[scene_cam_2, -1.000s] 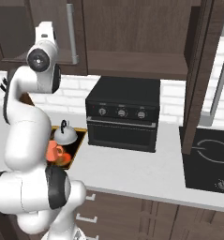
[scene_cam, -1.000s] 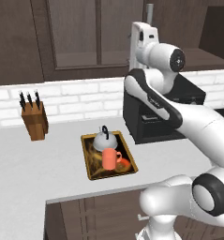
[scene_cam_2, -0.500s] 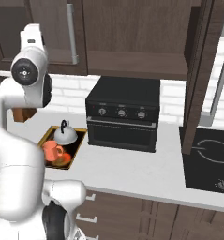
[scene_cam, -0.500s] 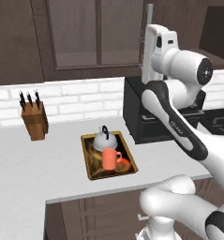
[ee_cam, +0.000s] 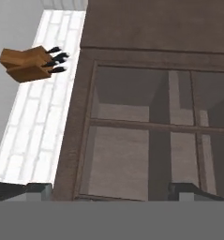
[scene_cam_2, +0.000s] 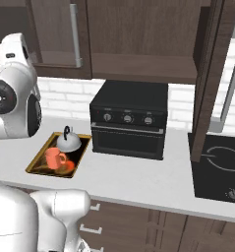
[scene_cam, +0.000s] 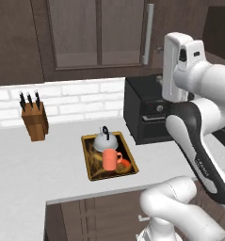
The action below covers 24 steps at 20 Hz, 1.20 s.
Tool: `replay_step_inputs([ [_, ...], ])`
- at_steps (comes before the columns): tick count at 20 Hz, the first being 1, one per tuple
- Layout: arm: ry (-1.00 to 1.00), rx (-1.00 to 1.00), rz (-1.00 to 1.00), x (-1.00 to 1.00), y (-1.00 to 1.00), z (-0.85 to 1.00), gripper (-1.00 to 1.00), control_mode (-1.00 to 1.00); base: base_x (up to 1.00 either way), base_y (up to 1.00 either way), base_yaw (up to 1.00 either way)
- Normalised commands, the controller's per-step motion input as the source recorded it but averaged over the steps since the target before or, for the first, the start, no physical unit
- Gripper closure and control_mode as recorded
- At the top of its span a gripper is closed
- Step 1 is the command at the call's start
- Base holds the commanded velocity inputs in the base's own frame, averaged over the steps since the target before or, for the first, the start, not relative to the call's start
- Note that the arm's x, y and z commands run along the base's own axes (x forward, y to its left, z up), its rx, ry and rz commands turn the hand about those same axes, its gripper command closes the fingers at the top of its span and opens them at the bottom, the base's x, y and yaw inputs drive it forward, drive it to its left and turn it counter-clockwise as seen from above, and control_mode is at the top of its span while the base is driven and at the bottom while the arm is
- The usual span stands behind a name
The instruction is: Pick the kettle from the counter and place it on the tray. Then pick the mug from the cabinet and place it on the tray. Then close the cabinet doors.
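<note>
The gold-rimmed tray (scene_cam: 91,175) (scene_cam_2: 36,165) lies on the light counter (scene_cam: 34,174) (scene_cam_2: 138,182). On it stand the silver kettle (scene_cam: 103,139) (scene_cam_2: 69,142) and, in front of it, the orange mug (scene_cam: 111,160) (scene_cam_2: 54,158). Above, the dark right cabinet door stands open, swung out from the cabinet front, with a grey bar handle (scene_cam: 149,34) (scene_cam_2: 75,34) on it. In the hand view my gripper (ee_cam: 111,192) faces the translucent door panels from a short way off, open and holding nothing; the shelf shows dimly through them.
A wooden knife block (scene_cam: 34,121) (ee_cam: 30,64) stands on the counter at the left by the white brick wall. A black countertop oven (scene_cam: 147,115) (scene_cam_2: 129,120) sits right of the tray. A black cooktop (scene_cam_2: 218,167) lies further right.
My arm has drawn back from the cabinet toward the base and looms larger in both base views. The gripper stays open. Tray, kettle and mug have not moved.
</note>
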Motion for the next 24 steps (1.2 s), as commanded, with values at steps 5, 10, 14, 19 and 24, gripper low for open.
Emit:
replay_step_inputs([
  [5,0.00,-0.03,0.00,-0.79,-0.39,0.00,-1.00,-1.00,0.00,0.00,0.00],
  [10,0.00,-0.06,0.00,-0.66,-0.33,0.00,-1.00,-1.00,0.00,0.00,0.00],
  [14,0.00,-0.08,0.00,-0.59,-0.23,0.00,-1.00,-1.00,0.00,0.00,0.00],
  [19,0.00,-0.06,0.00,-0.64,-0.05,0.00,-1.00,-1.00,0.00,0.00,0.00],
  [24,0.01,-0.05,0.00,-0.61,-0.02,0.00,-1.00,-1.00,0.00,0.00,0.00],
])
